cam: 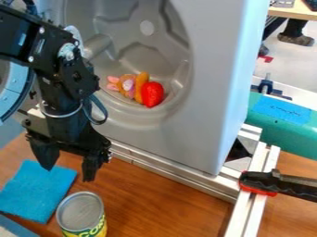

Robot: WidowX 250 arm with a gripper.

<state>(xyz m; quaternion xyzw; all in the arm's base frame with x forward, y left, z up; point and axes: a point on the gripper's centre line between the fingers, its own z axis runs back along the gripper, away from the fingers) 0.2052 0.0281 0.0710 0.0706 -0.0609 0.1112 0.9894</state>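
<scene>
hanging over the tabletop [158, 203] near a blue cloth [34, 192] laid flat at left, with fingers [90, 167] spread well apart and holding nothing, then near an upright can [80, 213]; farther right, with a plush toy [127, 87] beside a red toy piece [153, 95] in a grey recess [139, 54], then a black-and-red clamp [272, 183] on a metal rail [240, 220].

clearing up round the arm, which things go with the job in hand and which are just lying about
Nearest the open tool:
- blue cloth
- can

Lying about, farther off:
- red toy and orange-brown toy, in the grey hollow
- black-and-red clamp
- blue tape
</scene>
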